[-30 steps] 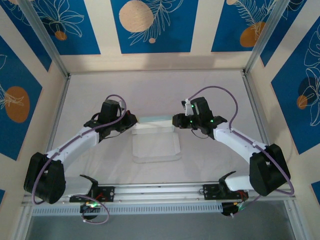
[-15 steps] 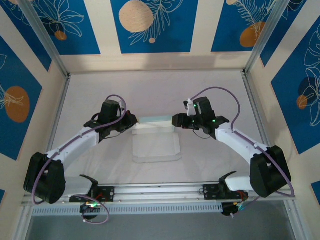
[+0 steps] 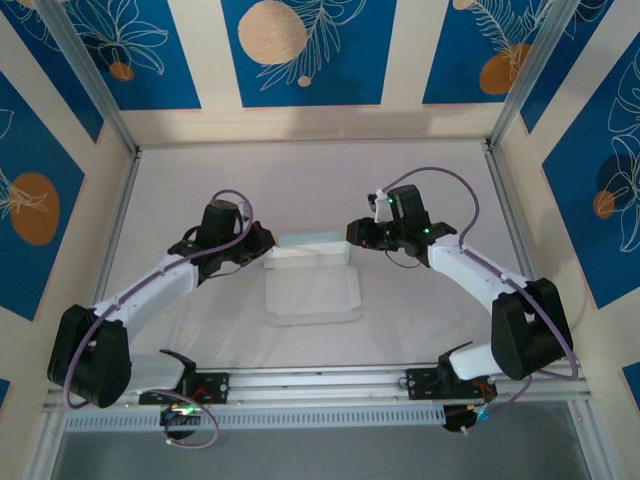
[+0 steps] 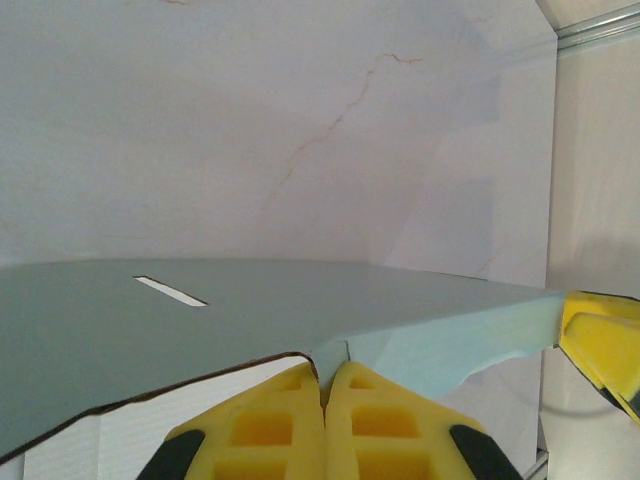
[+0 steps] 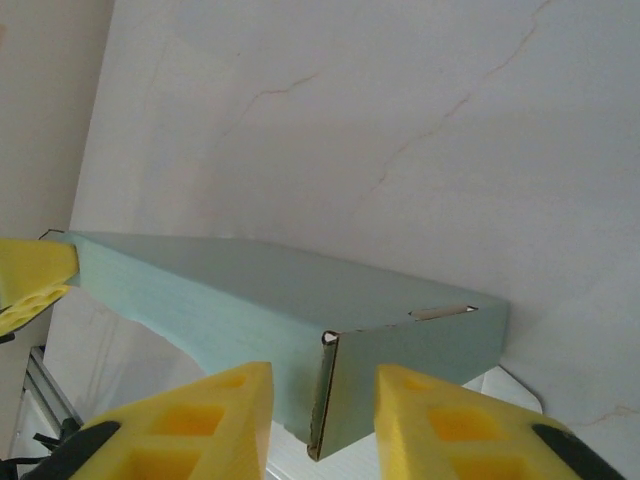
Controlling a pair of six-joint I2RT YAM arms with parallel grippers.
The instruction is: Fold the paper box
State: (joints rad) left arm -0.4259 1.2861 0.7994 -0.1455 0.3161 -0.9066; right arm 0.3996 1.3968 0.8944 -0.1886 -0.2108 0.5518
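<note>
Top view: paper box (image 3: 312, 296) lies mid-tabletop (image 3: 300, 185), between the two arms. Near part is flat and white; far edge is folded up into a low mint-green strip. Left hand (image 3: 264, 245) sits at the strip's left end and right hand (image 3: 351, 235) at its right end, both close in against it.

Left wrist view: left hand (image 4: 325, 378) has its yellow fingers (image 4: 265, 435) pressed together, with the edge of the green panel pinched in the seam between them. Paper box (image 4: 250, 315) spreads away as a grey-green sheet with one narrow slot (image 4: 170, 291) cut in it. White face shows underneath at lower left. The other arm's yellow fingertip (image 4: 598, 335) shows at the far end of the panel.

Right wrist view: right hand (image 5: 322, 395) has its fingers (image 5: 215, 425) apart, straddling the near corner of the paper box (image 5: 270, 290). Raw card edge stands in the gap, neither pad clearly touching it. Green panel runs off to the left, where the other arm's yellow fingertip (image 5: 30, 275) meets its far end.
</note>
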